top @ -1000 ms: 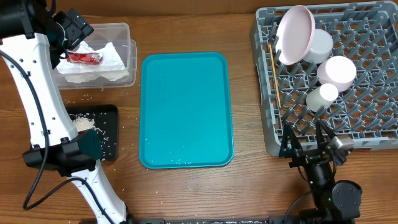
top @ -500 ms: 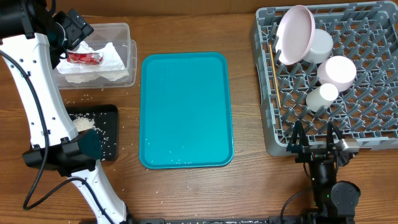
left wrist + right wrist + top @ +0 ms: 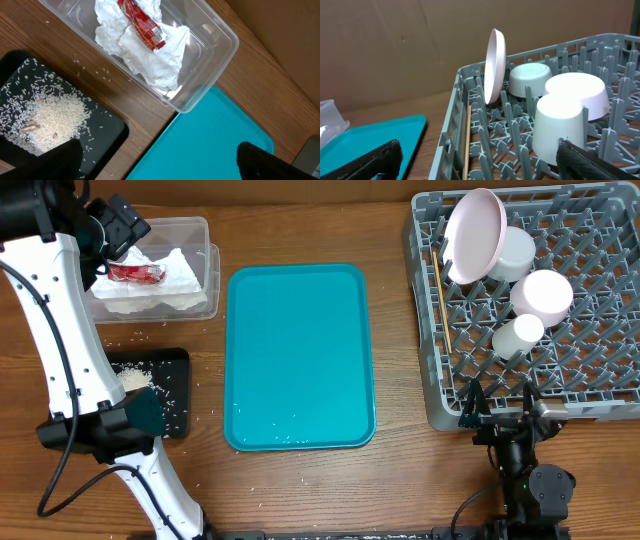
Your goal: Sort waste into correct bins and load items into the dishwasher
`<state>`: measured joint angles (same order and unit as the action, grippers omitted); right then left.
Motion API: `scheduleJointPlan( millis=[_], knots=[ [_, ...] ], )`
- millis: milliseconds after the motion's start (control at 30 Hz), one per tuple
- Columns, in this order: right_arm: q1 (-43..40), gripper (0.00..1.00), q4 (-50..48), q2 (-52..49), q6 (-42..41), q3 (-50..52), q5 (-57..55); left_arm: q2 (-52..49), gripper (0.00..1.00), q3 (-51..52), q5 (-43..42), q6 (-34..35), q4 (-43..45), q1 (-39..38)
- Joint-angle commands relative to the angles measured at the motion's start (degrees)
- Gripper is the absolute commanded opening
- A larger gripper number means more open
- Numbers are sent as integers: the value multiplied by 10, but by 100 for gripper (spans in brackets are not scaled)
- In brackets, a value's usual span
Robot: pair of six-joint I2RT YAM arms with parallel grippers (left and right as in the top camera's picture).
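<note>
The grey dish rack (image 3: 600,395) holds an upright pink plate (image 3: 473,235), a bowl (image 3: 516,252), an upturned pink bowl (image 3: 542,293), a white cup (image 3: 517,335) and chopsticks (image 3: 441,300). The same plate (image 3: 495,65), cup (image 3: 559,127) and chopsticks (image 3: 467,140) show in the right wrist view. The clear tub (image 3: 205,240) holds a crumpled napkin (image 3: 145,47) and a red wrapper (image 3: 144,25). The black tray (image 3: 107,130) holds rice (image 3: 47,117). My left gripper (image 3: 157,162) is open and empty, high above the tub. My right gripper (image 3: 502,412) is open and empty at the rack's front edge.
A teal tray (image 3: 298,355) lies in the middle of the wooden table with a few rice grains near its front rim. Loose rice grains are scattered on the wood around the black tray (image 3: 170,395). The left arm's white links stretch along the left side.
My right gripper has shifted slightly right along the rack's front edge, then settled. The left arm and all objects have not moved.
</note>
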<state>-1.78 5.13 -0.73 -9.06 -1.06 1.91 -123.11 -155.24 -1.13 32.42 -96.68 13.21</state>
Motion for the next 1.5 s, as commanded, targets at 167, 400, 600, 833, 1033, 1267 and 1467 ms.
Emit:
scheduleJointPlan(
  millis=[167, 400, 600, 833, 1033, 1267, 1467],
  knots=[
    [-2, 100, -3, 6, 5, 6, -5, 6, 100, 0, -2, -7, -1, -1],
    [-2, 100, -3, 6, 5, 6, -5, 6, 100, 0, -2, -7, -1, -1],
    [-2, 100, -3, 6, 5, 6, -5, 6, 100, 0, -2, -7, -1, -1],
    [-2, 100, -3, 6, 5, 6, -5, 10, 100, 0, 5, -61, -1, -1],
    [-2, 100, -3, 6, 5, 6, -5, 84, 100, 108, 83, -119, 5, -38],
    [-2, 100, -3, 6, 5, 6, -5, 259, 100, 418, 92, -162, 137, -103],
    [-2, 100, -3, 6, 5, 6, -5, 426, 100, 671, 68, -162, 282, -132]
  ],
)
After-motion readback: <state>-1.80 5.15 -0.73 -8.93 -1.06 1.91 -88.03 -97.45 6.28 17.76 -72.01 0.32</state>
